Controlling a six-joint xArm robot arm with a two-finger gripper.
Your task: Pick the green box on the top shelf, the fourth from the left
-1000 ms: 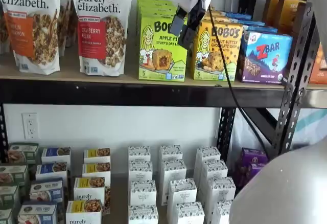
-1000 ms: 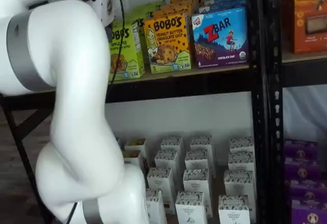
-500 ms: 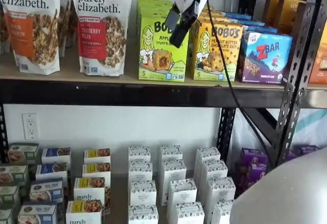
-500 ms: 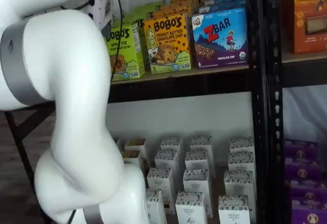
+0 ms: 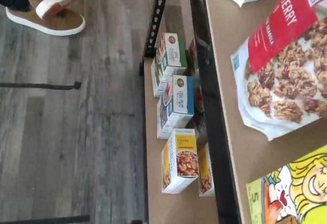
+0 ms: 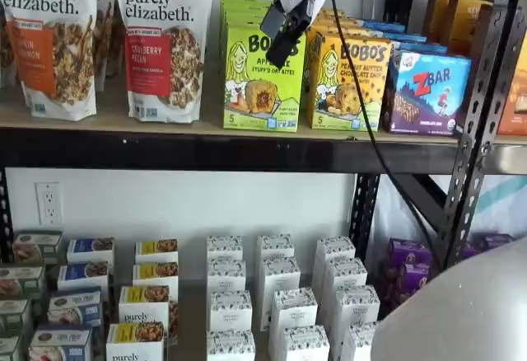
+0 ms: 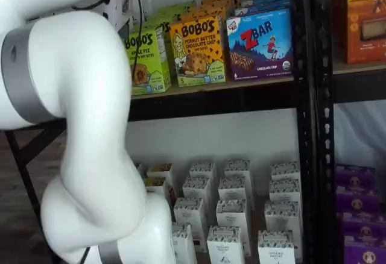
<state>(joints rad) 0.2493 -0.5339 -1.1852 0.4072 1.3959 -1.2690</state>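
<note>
Green box (image 6: 262, 77): upright on top shelf (image 6: 206, 148), beside yellow-orange Bobo's box (image 6: 350, 81).
Gripper (image 6: 278, 38): hangs before box's upper right front; fingers side-on, spread or pressed together not discernible.
Materials: glossy printed lime carton; tan board, black metal beam.

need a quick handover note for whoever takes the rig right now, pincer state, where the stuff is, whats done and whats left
Pincer: in a shelf view its black fingers hang in front of the upper part of the green box; whether they are open or shut cannot be told, and nothing is in them.
Green box: upright on the top shelf, between the cranberry pecan granola bag and the yellow-orange Bobo's box.
Done: the pincer is near the box.
Left: line up, close in, grip the box, draw it off the shelf.
</note>
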